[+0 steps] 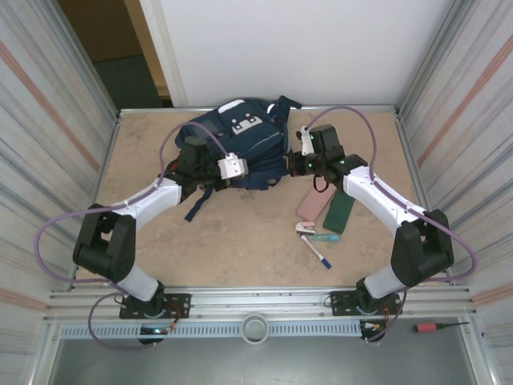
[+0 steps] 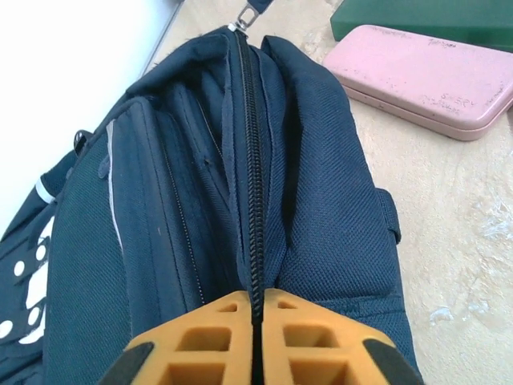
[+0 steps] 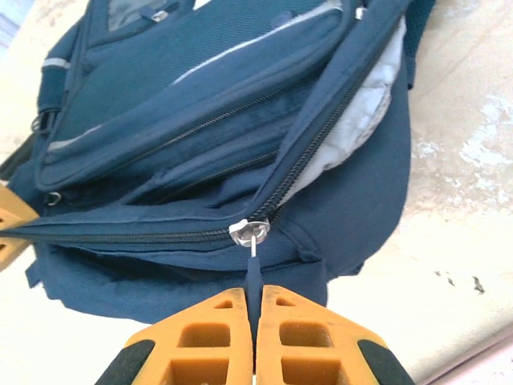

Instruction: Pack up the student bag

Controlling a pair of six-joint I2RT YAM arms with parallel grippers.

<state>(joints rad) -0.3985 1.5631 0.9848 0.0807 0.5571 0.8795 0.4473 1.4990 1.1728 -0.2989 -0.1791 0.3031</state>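
One student bag (image 1: 240, 144), upper centre of the overhead frame. Two grippers on it: the left gripper (image 2: 258, 309) is pinched on its zip seam, the right gripper (image 3: 256, 301) clamped on the zipper pull (image 3: 252, 277). Right of centre lie one pink case (image 1: 311, 204), one green case (image 1: 339, 212) and one pen (image 1: 319, 250). Scuffed beige table (image 1: 240, 249), ribbed metal walls (image 1: 48, 120) either side, white panel (image 1: 304, 48) behind.

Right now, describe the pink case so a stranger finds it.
Find the navy student bag at the far side of the table. Nearer, to its right, lie two flat things. The pink case is the left one; its dark green neighbour is longer.
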